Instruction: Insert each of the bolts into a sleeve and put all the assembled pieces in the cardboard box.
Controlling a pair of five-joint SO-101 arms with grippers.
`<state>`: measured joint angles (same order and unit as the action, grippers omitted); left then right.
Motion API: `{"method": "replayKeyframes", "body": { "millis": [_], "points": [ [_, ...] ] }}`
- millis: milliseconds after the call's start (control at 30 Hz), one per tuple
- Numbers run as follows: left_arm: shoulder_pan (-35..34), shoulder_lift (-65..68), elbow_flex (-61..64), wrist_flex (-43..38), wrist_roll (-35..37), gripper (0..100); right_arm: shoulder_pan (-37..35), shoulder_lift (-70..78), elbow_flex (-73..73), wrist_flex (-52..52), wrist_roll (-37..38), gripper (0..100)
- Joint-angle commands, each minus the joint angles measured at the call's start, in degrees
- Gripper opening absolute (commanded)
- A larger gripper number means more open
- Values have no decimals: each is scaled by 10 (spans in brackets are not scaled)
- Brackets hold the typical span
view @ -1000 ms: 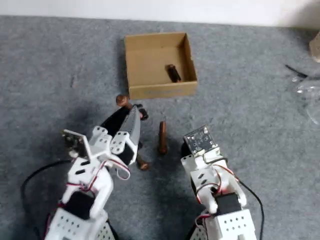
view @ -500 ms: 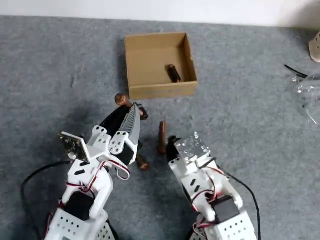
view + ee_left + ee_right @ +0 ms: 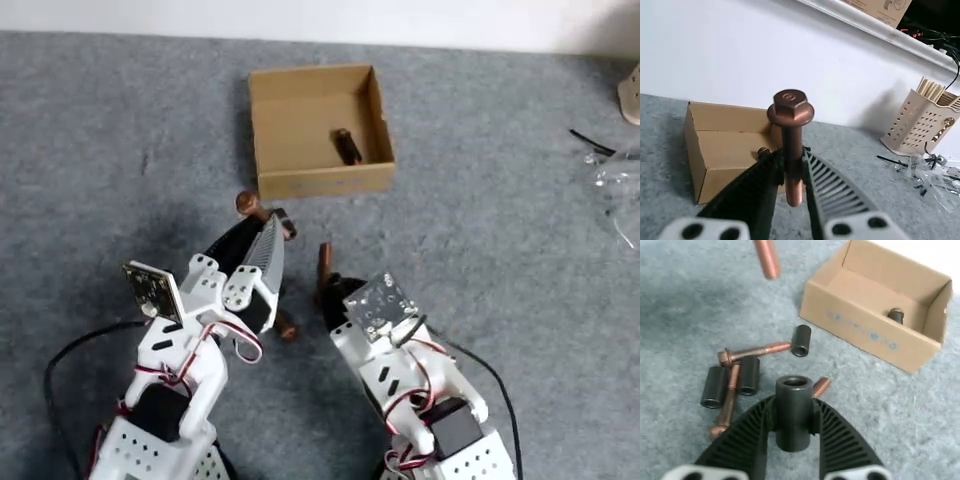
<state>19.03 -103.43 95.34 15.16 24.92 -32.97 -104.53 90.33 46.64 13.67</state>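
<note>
Copper-coloured hex-head bolt [image 3: 791, 125] is clamped by its shank in the left gripper [image 3: 791, 159], head up and threaded end hanging free below the black ribbed fingers. In the high view the left gripper [image 3: 262, 228] sits near-left of centre, just short of the box. The right gripper [image 3: 793, 405] is clenched around a short black cylindrical sleeve [image 3: 793, 387], held upright with its open bore showing. This arm is near-right of centre, and its claw is close beside the other.

Between and just beyond the two claws, loose parts lie on the grey carpet [image 3: 500, 250]. Two black sleeves [image 3: 714, 386] lie side by side with a bolt [image 3: 727, 400] between them. Another bolt [image 3: 755, 351] points its tip at a third sleeve [image 3: 801, 340]; whether it has entered the bore I cannot tell. Farther off, in the middle of the scene, stands the open brown cardboard box [image 3: 315, 182], with one assembled piece [image 3: 347, 146] already inside near its right wall.

The step in hand looks like the mating of a pair, with bolt and sleeve each grasped but not yet joined. The right wrist view shows the bolt's end hanging above and to one side of the sleeve. The next move therefore calls for bringing shank and bore onto one axis, then sliding one into the other without tilt — a small misalignment would likely make the tip catch on the sleeve's rim.
</note>
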Motion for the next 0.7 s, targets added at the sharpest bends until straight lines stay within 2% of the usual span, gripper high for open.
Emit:
{"method": "replayKeyframes", "body": {
  "millis": [0,167,433,567,667],
  "points": [
    [33,-8,-31,-4,4,5,-19,-9,-36,-32,18,5],
    [37,-8,-31,-4,101,5,-47,-9,-36,-72,65,5],
    [36,-8,-30,-3,105,5,-57,-8,-28,-139,68,5],
    [50,-8,-29,0,105,5,-61,-8,12,-140,69,5],
    [55,-8,-40,31,105,5,-63,-8,16,-140,75,5]
  ]
}}
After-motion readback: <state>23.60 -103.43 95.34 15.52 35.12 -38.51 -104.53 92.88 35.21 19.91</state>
